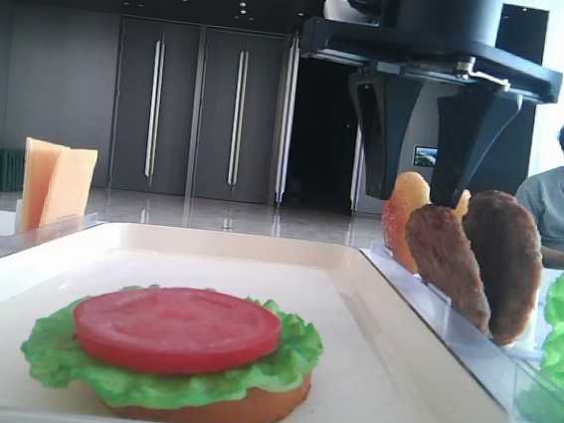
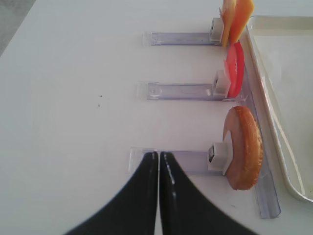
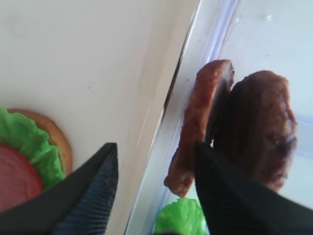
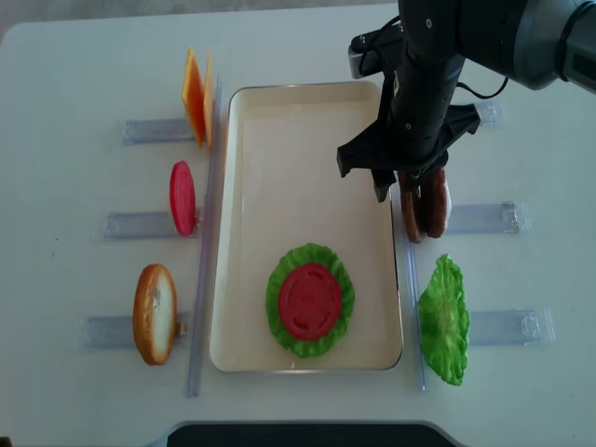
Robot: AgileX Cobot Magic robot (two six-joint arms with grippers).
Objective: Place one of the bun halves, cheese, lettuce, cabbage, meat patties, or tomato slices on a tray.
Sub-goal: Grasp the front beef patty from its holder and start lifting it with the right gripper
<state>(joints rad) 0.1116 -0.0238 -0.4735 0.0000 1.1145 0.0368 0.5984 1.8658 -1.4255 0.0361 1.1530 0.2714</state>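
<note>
Right claw [image 3: 156, 186] open, one finger over the near meat patty [image 3: 198, 122] below, tray [image 3: 98, 58] left; upright in rack for easy pinching.

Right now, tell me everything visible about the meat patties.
The meat patties are two thick brown discs with rough, grainy faces, standing on edge side by side and leaning on each other in a clear rack just right of the tray. The right tool hangs open above them, one finger by the nearer patty.
</note>
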